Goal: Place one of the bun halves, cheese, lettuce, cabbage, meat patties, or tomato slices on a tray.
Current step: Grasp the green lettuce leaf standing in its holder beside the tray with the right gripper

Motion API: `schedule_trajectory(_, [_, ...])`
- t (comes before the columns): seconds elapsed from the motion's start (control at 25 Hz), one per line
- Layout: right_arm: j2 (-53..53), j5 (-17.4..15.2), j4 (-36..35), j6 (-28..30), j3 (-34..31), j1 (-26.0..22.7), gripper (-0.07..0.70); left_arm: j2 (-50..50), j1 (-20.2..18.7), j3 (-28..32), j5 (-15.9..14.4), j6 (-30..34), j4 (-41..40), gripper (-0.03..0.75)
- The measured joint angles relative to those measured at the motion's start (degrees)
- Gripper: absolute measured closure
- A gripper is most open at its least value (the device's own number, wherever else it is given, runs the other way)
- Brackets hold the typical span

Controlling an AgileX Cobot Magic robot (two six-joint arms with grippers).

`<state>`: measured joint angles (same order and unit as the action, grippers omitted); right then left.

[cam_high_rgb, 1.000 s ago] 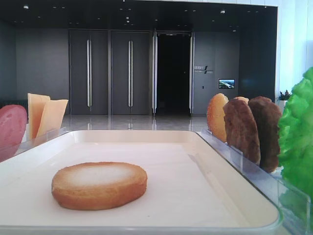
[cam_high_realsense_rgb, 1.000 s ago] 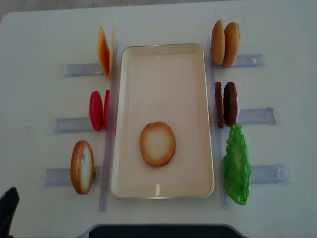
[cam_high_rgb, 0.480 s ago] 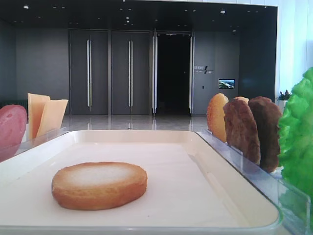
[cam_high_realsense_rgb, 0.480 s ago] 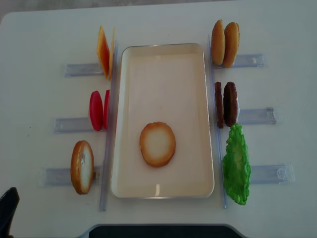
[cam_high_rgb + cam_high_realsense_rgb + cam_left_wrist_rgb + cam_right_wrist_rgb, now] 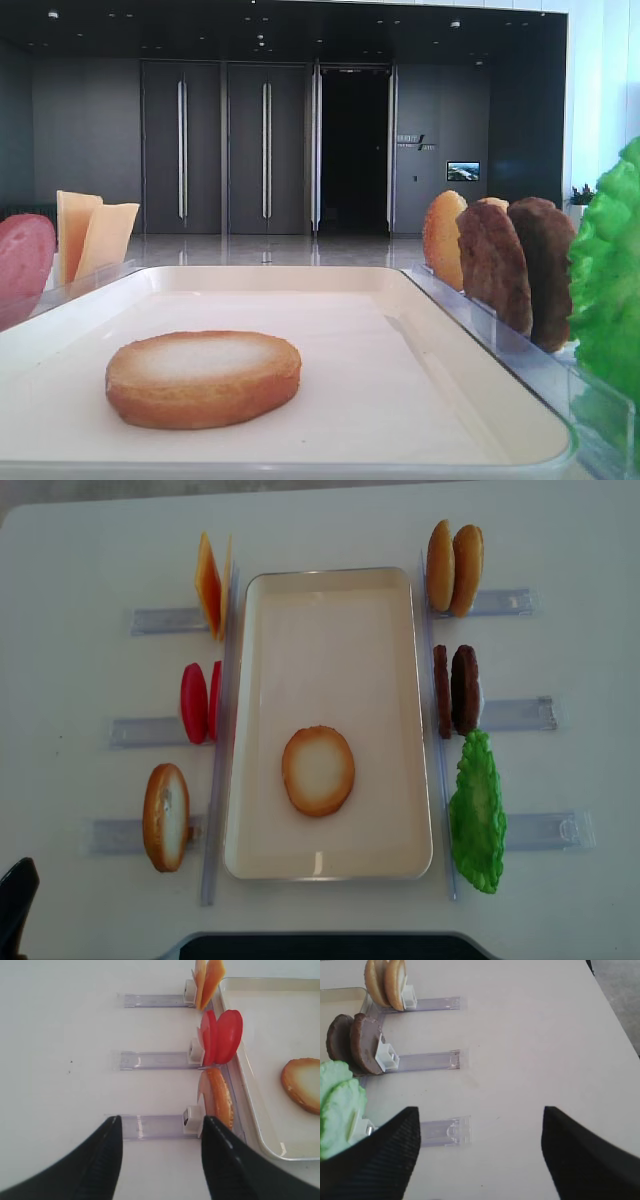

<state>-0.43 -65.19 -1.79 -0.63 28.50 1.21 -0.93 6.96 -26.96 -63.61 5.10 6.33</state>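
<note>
One bun half (image 5: 318, 771) lies flat on the tray (image 5: 330, 600) (toward 6 o'clock). Racked: three buns, two patties (image 5: 455, 690), two tomatoes (image 5: 199, 702), two cheeses (image 5: 213, 585), lettuce (image 5: 477, 813). Both grippers (image 5: 480, 1152) (image 5: 159, 1152) spread, empty.

Bright, even overhead light; soft shadows, sharp focus, dim backdrop behind.
</note>
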Motion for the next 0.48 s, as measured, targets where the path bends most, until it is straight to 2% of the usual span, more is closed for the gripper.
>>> schedule_trajectory(0.48, [0.0, 0.0, 0.0, 0.0, 0.0, 0.0, 0.118, 0.0, 0.0, 0.0, 0.0, 0.0, 0.0, 0.325])
